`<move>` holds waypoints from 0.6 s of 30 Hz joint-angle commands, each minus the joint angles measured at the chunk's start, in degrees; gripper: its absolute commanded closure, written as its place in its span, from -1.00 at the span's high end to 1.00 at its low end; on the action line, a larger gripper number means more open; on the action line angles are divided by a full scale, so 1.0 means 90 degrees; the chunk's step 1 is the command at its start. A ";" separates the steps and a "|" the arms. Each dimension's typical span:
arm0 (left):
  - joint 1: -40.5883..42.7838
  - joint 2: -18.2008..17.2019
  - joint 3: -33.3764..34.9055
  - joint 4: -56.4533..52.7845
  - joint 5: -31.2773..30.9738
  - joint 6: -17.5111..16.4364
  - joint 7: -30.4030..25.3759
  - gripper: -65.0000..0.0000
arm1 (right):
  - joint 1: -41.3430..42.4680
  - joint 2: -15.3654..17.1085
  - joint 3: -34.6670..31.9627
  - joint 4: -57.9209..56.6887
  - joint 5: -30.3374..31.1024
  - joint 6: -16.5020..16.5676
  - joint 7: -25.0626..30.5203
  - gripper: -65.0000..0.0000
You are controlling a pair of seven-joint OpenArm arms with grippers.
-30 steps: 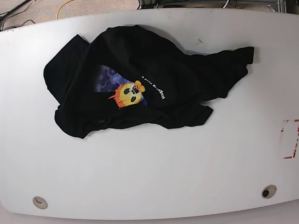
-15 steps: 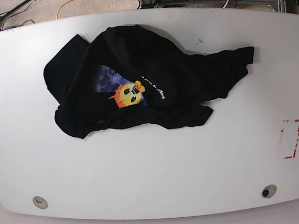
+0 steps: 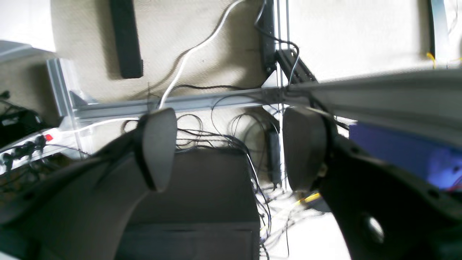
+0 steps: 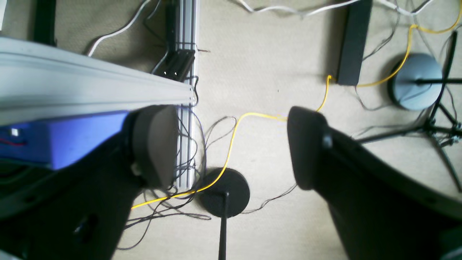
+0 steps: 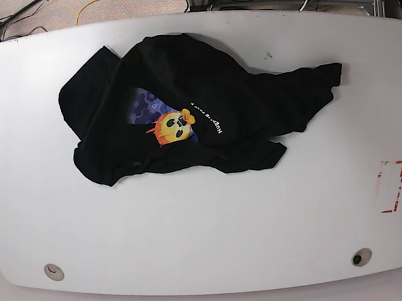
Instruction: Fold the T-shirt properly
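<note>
base view high above the table (image 5: 208, 227), straight down; both wrist views floorward past table edge

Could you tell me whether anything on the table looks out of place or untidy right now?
Yes: the T-shirt lies crumpled on the white table, bunched over itself so the flaming face print is partly covered, one part trailing toward the right. Nothing looks damaged or spilled.

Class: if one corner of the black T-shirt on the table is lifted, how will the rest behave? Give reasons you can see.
The T-shirt lies crumpled in soft overlapping folds, so it will probably hang limp and drag. Being thin cloth, it likely weighs little. Its bunched layers may unfold unevenly over the table.
</note>
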State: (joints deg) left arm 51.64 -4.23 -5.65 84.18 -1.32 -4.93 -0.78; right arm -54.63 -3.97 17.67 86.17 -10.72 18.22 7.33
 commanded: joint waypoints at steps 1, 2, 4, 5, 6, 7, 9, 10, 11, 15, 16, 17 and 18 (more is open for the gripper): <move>0.0247 -0.0074 -0.0154 0.0299 -0.0109 0.0083 -0.0108 0.32 | -0.0245 0.0004 0.0023 0.0214 0.0006 0.0034 0.0097 0.40; 0.0290 -0.0078 -0.0197 0.0374 -0.0156 0.0083 -0.0112 0.32 | -0.0274 0.0005 0.0022 0.0259 0.0008 0.0038 0.0101 0.40; 0.0375 -0.0080 -0.0285 0.0527 -0.0279 0.0094 -0.0129 0.32 | -0.0332 0.0008 0.0022 0.0350 -0.0002 0.0037 0.0102 0.40; 0.0419 -0.0083 -0.0322 0.0602 -0.0348 0.0092 -0.0147 0.32 | -0.0361 0.0014 0.0020 0.0392 0.0002 0.0034 0.0099 0.40; 0.0463 -0.0086 -0.0360 0.0676 -0.0418 0.0090 -0.0164 0.31 | -0.0391 0.0020 0.0018 0.0434 0.0006 0.0031 0.0097 0.40; 0.0538 -0.0118 -0.0449 0.0816 -0.0595 0.0086 -0.0210 0.31 | -0.0438 0.0023 0.0021 0.0514 0.0010 0.0024 0.0081 0.40; 0.0649 -0.0153 -0.0556 0.0997 -0.0809 0.0086 -0.0268 0.31 | -0.0509 0.0027 0.0023 0.0637 0.0015 0.0018 0.0066 0.40; 0.0684 -0.0155 -0.0574 0.1037 -0.0845 0.0090 -0.0281 0.31 | -0.0532 0.0027 0.0024 0.0679 0.0015 0.0020 0.0068 0.40; 0.0717 -0.0155 -0.0587 0.1091 -0.0880 0.0087 -0.0288 0.31 | -0.0549 0.0026 0.0022 0.0723 0.0018 0.0017 0.0069 0.40; 0.0827 -0.0172 -0.0605 0.1234 -0.0958 0.0078 -0.0344 0.31 | -0.0632 0.0023 0.0016 0.0926 0.0024 0.0019 0.0062 0.40; 0.0858 -0.0173 -0.0610 0.1264 -0.0967 0.0075 -0.0356 0.30 | -0.0649 0.0023 0.0010 0.0984 0.0026 0.0015 0.0057 0.40; 0.0882 -0.0177 -0.0607 0.1293 -0.0964 0.0074 -0.0377 0.30 | -0.0678 0.0019 0.0016 0.1039 0.0038 0.0018 0.0055 0.40; 0.0906 -0.0181 -0.0604 0.1323 -0.0961 0.0072 -0.0399 0.30 | -0.0707 0.0015 0.0021 0.1093 0.0051 0.0020 0.0053 0.40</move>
State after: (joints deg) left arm 58.19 -5.61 -10.90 94.76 -9.61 -4.27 -2.87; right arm -59.40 -3.84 17.63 94.41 -10.72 18.20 6.81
